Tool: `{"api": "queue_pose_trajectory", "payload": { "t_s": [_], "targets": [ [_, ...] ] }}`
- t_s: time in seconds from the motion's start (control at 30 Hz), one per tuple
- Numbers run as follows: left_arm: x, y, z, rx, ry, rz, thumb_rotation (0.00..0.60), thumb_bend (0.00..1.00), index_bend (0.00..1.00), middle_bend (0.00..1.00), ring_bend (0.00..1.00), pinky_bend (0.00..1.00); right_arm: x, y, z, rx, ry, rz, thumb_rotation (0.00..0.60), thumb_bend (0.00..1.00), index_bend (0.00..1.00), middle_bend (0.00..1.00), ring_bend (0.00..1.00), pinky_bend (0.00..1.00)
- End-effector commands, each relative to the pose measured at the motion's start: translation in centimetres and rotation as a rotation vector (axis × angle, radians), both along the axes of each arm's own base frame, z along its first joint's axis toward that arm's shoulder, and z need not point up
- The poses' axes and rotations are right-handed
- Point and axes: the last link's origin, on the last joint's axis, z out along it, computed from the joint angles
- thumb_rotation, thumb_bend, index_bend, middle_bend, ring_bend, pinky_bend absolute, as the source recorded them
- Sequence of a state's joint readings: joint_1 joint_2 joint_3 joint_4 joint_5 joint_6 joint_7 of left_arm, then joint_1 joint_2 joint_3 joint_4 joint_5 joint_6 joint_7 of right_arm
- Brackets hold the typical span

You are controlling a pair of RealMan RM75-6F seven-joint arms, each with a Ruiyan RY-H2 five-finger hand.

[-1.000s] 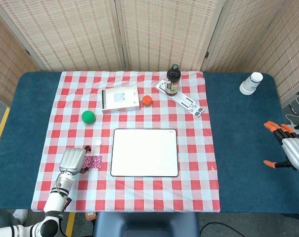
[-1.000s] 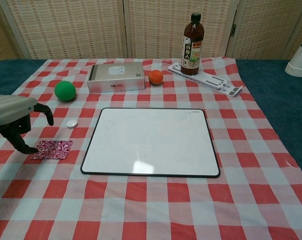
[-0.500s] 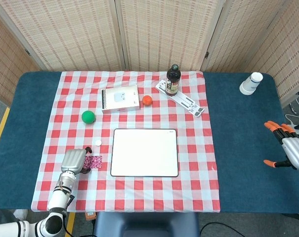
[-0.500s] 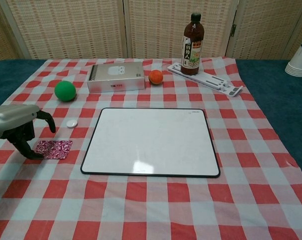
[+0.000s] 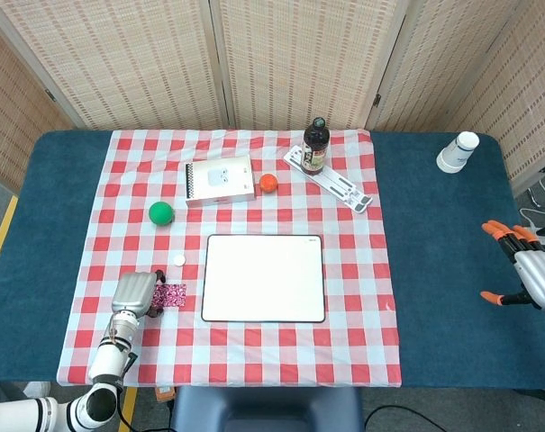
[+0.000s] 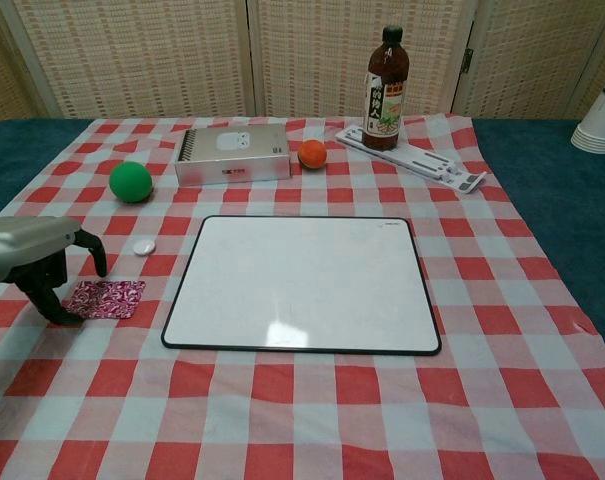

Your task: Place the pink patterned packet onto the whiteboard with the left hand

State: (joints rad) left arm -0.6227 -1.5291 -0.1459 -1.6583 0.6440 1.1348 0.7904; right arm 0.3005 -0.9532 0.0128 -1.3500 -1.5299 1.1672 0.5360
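Chest view: packet under fingers

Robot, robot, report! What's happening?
Left hand over pink packet, fingers touching, not lifted. Right hand open, idle. Whiteboard bare, path clear.

packet left of whiteboard | bottle behind whiteboard

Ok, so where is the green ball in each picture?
Head view: the green ball sits left of centre on the checked cloth, up-left of the whiteboard.
Chest view: the green ball is at upper left, beyond the left hand.
Shared landmark: the white box, just right of the ball and further back.
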Motion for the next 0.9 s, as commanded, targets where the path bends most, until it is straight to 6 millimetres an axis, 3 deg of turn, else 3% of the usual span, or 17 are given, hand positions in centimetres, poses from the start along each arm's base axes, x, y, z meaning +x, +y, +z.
{"api": "queue_pose_trajectory", "payload": {
  "t_s": [0.03, 0.9],
  "targets": [
    [-0.10, 0.00, -0.15, 0.002, 0.003, 0.004, 0.600, 0.20, 0.36, 1.00, 1.00, 1.00, -0.01, -0.02, 0.02, 0.000, 0.000, -0.001, 0.600, 0.00, 0.00, 0.00, 0.00, 0.00],
    [-0.37, 0.42, -0.07, 0.000, 0.017, 0.026, 0.600, 0.20, 0.37, 1.00, 1.00, 1.00, -0.02, -0.08, 0.15, -0.003, 0.001, -0.003, 0.600, 0.00, 0.00, 0.00, 0.00, 0.00]
  ]
}}
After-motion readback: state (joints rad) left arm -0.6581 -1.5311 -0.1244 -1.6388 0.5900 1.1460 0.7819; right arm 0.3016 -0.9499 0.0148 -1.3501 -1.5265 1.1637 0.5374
